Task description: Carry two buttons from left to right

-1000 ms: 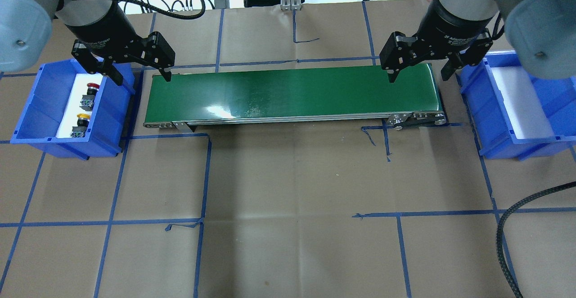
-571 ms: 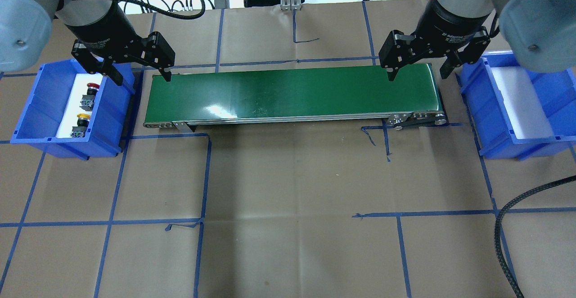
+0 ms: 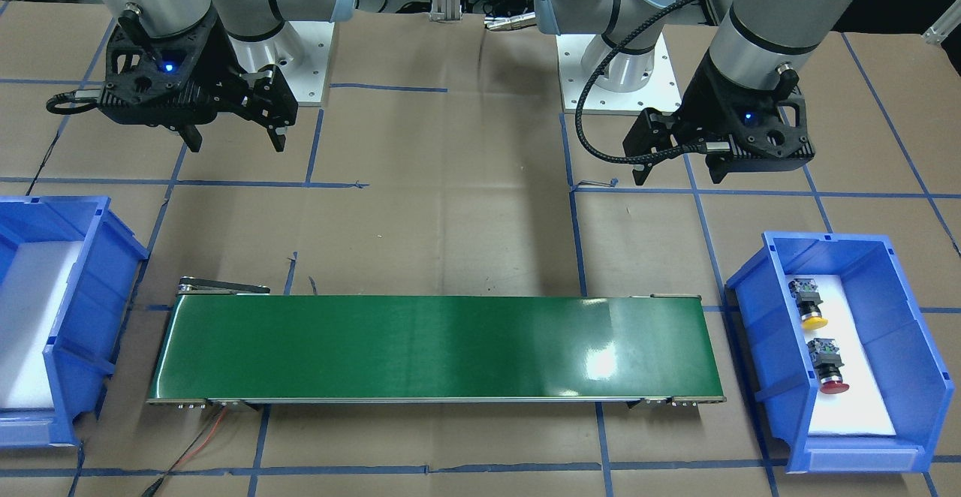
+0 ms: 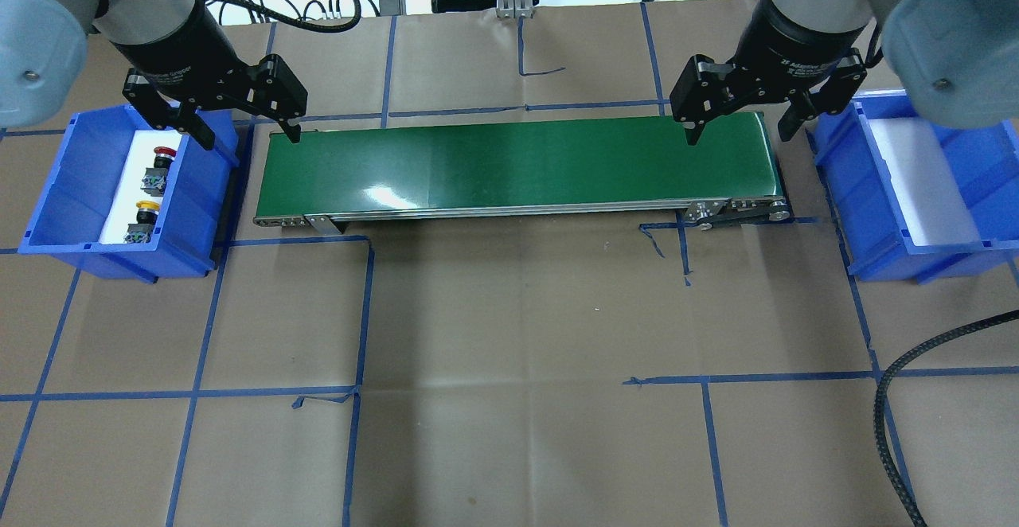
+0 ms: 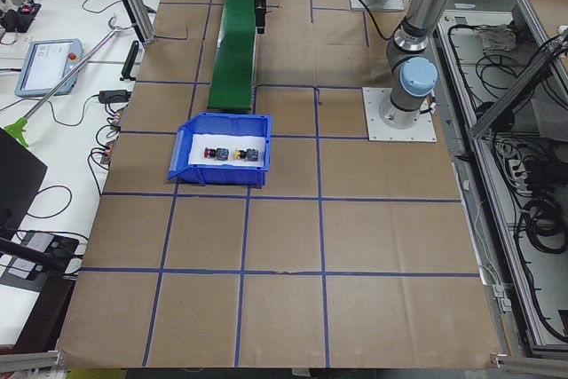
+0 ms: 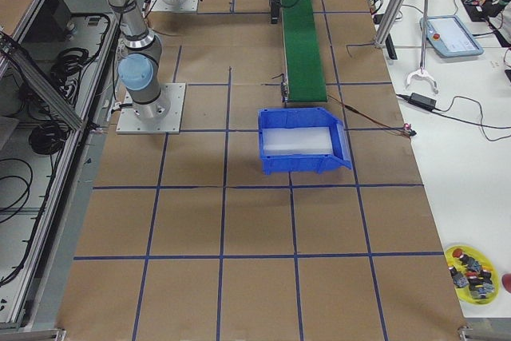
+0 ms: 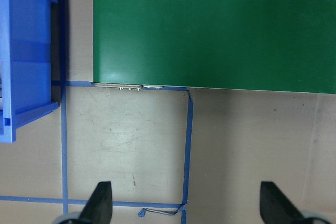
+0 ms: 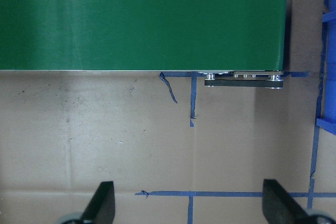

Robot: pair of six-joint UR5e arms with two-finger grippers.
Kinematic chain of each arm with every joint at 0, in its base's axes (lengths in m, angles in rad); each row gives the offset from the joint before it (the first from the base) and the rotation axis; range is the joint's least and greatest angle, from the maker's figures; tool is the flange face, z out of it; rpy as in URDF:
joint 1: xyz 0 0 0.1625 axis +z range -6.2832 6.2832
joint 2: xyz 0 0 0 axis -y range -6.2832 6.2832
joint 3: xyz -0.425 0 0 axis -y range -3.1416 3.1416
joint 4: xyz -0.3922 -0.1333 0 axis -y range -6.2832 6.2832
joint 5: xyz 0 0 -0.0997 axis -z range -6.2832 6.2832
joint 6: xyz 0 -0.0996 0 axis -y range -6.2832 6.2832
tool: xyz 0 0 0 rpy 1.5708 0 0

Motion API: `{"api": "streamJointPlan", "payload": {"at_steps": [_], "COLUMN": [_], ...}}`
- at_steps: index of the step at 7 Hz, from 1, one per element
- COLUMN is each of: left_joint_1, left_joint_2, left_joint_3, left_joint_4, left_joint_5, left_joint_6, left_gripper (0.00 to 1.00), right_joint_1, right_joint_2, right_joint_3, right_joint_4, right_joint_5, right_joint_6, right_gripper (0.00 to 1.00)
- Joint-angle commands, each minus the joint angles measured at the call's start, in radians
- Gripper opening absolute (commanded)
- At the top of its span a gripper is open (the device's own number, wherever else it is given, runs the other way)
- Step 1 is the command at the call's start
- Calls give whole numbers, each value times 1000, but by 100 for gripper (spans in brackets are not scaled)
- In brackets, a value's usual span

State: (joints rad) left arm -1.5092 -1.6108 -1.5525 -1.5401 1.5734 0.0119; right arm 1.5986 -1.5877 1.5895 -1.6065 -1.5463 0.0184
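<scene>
Small, hard, light buttons [image 4: 144,216] beside the spread-open, empty left fingers [image 4: 288,109] want pinching round their black barrels, while the right fingers [image 4: 689,109] gape too.

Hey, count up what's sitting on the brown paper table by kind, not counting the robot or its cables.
Black-bodied push-buttons, yellow-capped and red-capped: 2
Blue plastic bins, one with the buttons, one without: 2
Green conveyor belt: 1
Total: 5

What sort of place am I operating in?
Probably a robotics lab workcell: paper-covered table with taped grid, short green conveyor between two blue bins, teach pendant on a side bench.
</scene>
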Motion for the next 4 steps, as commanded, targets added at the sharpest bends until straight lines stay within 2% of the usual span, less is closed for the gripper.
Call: {"api": "streamJointPlan", "payload": {"at_steps": [1, 4], "left_joint_1": [21, 283], "left_joint_2": [0, -21], "left_joint_3": [-4, -6], "left_joint_4": [11, -2], "left_joint_5": [2, 0], "left_joint_6": [46, 291], "left_gripper": [100, 100], "right_joint_1": [0, 1], "right_joint_2": [0, 0], "right_joint_3": [1, 1], "right_joint_4": [2, 3], "right_joint_5": [0, 0], "right_joint_6": [0, 0], "right_gripper": [100, 100]}}
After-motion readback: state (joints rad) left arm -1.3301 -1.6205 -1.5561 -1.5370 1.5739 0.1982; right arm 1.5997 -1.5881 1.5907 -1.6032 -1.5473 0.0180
